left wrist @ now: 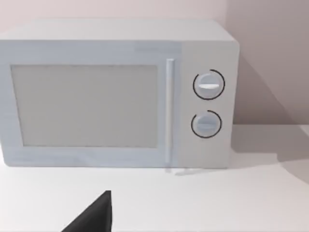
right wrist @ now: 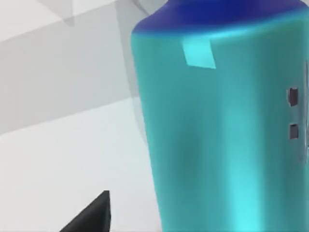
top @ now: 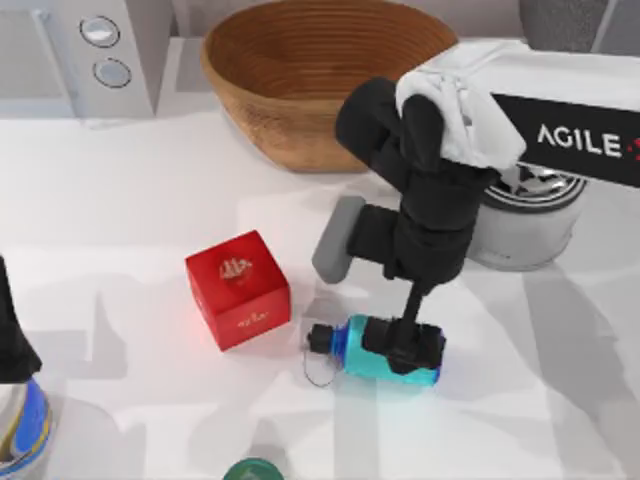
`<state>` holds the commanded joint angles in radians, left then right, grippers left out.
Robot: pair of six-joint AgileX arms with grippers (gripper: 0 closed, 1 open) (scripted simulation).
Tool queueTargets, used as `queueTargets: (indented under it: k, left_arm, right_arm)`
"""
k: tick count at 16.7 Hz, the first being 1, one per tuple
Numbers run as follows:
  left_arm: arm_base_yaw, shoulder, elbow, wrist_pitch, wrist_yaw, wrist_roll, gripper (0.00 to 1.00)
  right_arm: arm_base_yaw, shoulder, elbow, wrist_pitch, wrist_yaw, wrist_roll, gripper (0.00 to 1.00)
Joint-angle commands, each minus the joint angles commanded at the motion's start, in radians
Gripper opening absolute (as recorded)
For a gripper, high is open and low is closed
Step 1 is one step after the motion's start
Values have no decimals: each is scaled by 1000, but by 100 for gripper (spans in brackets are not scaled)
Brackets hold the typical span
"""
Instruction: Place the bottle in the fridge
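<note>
Teal-cyan shiny bottle [top: 392, 352] with black cap lay on the table's [top: 140, 200] near edge, not yet lifted.
Our right gripper [top: 404, 345] was down upon it; whether it was closed, we could not tell.

Bottle [top: 385, 352]: small, glossy teal-cyan cylinder, blue shoulder, black screw cap, thin wire loop at the neck. Lying on its side on the white table, cap toward the top view's left, near the front edge. In the right wrist view [right wrist: 227, 130], teal wall and blue shoulder close up.
</note>
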<state>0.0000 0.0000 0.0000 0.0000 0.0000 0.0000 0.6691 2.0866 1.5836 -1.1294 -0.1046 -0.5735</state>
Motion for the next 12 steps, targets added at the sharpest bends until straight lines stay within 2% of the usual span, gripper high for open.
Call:
queueTargets:
  k: [4,12]
  left_arm:
    - [0,0,0,0,0,0,100]
    - [0,0,0,0,0,0,100]
  right_arm:
    - [69,81,145,-71,16,-56,100]
    - [76,86,138,-58,19,-60,100]
